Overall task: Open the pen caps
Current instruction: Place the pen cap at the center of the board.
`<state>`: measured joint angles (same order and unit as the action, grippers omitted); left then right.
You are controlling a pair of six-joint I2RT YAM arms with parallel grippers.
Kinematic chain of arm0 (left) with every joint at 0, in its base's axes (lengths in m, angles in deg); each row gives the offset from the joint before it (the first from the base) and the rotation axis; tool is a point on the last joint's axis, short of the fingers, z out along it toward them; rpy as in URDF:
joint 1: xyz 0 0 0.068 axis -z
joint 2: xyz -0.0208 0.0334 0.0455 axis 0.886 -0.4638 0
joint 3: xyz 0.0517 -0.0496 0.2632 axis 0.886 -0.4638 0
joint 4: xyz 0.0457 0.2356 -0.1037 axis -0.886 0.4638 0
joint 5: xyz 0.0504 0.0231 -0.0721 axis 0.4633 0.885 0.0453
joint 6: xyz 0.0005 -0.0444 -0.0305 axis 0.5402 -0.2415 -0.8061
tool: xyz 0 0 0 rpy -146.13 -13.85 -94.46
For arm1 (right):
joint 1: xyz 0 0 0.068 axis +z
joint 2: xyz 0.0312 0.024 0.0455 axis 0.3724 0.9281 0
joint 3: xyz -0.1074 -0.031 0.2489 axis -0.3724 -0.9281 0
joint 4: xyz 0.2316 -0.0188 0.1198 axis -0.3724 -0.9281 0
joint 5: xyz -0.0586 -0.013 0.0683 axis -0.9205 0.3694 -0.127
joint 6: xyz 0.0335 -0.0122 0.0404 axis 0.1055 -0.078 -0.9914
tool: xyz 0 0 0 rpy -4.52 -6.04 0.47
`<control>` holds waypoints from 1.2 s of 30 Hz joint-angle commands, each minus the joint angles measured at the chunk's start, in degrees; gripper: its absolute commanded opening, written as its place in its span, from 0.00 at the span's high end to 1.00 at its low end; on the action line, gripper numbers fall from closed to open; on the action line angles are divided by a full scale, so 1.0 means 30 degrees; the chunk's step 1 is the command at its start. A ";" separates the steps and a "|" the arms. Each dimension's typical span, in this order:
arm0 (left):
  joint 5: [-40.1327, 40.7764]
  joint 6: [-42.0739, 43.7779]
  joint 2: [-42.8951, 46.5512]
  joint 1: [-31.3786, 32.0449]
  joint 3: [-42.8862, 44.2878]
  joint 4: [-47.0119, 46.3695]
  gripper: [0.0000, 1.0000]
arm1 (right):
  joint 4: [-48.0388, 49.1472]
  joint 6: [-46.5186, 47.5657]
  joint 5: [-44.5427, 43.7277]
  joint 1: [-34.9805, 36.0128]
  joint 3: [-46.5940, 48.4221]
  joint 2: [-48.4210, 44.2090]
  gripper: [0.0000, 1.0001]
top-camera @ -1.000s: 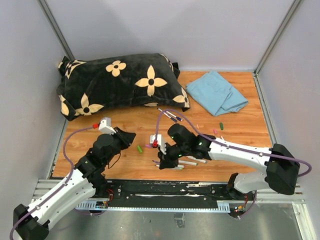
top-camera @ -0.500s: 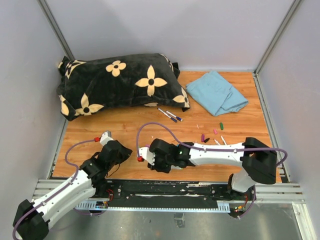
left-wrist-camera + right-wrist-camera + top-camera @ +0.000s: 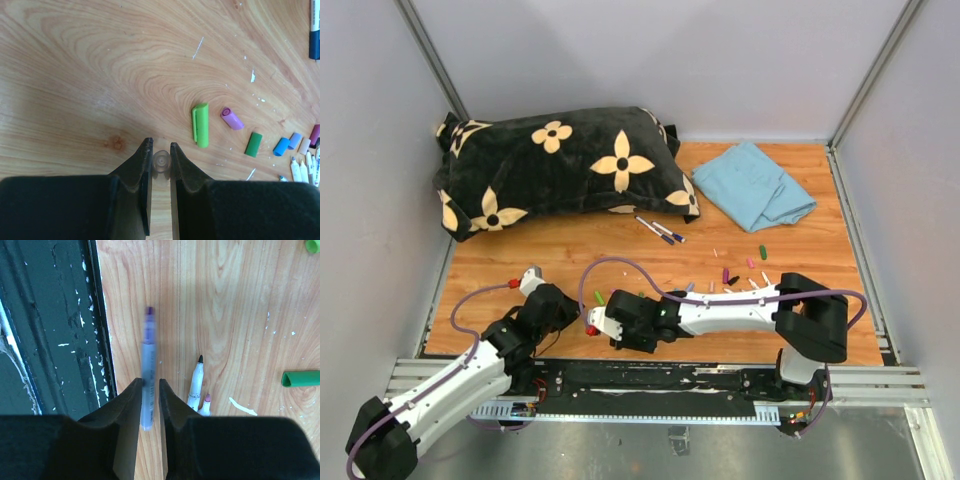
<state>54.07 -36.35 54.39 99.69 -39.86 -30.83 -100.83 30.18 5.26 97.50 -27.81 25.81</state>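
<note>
pale cap [image 3: 161, 161] pinched in left gripper [image 3: 160, 145], jaws narrow, just beside lime cap [image 3: 200, 125]. purple cap [image 3: 232, 119] + dk green cap [image 3: 253, 144] lie loose just past lime cap. right gripper [image 3: 149, 385] narrow around blurred purple-tip pen [image 3: 148, 347], near lime cap, by black rail [image 3: 50, 315]; we can't tell if it's gripped. we'd lay the pen flat on wood, not the rail, and drop the cap by lime cap. capped pens [image 3: 658, 230] well apart from lime cap, prob next.
</note>
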 commanded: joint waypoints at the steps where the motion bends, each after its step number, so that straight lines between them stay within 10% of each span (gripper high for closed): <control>1: 0.0139 -0.0259 0.0311 -0.0018 -0.0324 -0.0271 0.99 | -0.0548 -0.0077 -0.0837 0.0188 0.0546 0.0330 0.79; 22: -0.0073 -0.0236 0.0157 -0.0018 -0.0957 -0.1010 0.99 | -0.0636 0.0296 -0.1082 -0.0496 0.0808 0.0245 0.78; 36: -0.0653 0.0244 -0.0365 -0.0018 -0.1022 -0.1845 0.79 | -0.0702 0.0376 -0.0819 -0.0866 0.0844 0.0357 0.73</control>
<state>52.60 -36.28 52.77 99.69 -41.98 -35.86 -101.22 30.27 1.96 95.32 -27.29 27.64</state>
